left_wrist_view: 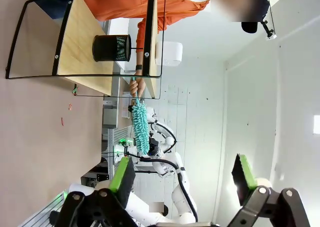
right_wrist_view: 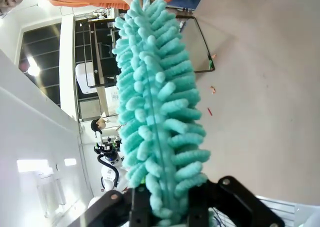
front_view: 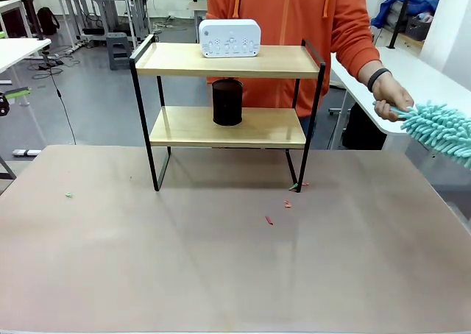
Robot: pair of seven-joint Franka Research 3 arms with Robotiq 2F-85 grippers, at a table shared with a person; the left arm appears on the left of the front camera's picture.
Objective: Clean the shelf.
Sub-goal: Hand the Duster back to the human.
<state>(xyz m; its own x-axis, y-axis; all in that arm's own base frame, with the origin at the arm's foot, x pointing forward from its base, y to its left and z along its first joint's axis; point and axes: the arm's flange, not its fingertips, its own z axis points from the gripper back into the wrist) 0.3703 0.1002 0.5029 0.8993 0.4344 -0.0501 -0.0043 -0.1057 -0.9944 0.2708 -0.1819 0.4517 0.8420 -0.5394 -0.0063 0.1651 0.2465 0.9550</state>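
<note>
Now the shelf [front_view: 228, 132] stands at the far middle of the table [front_view: 221, 275], its black legs on the tabletop. On the top board sits a white device [front_view: 229, 38]; on the lower board stands a black mesh cup [front_view: 227, 102]. Small red and green scraps [front_view: 269, 220] lie on the table near the shelf's right legs, and one green bit [front_view: 68, 195] lies off to the left.

Behind the shelf stands a person in an orange top [front_view: 294, 25]. Their hand [front_view: 390, 98], at the far right, grips the handle end of a teal duster [front_view: 441, 132], which reaches off the right edge of the front view.

From the right wrist, the duster [right_wrist_view: 157, 112] runs lengthwise between the right gripper [right_wrist_view: 167, 209] fingers, which are pressed onto its fluffy tip.

From the left wrist, the left gripper [left_wrist_view: 182, 174] is spread wide, nothing between its green pads [left_wrist_view: 120, 174]; the shelf [left_wrist_view: 82, 37], cup [left_wrist_view: 111, 48] and duster [left_wrist_view: 141, 127] show well apart from it.
</note>
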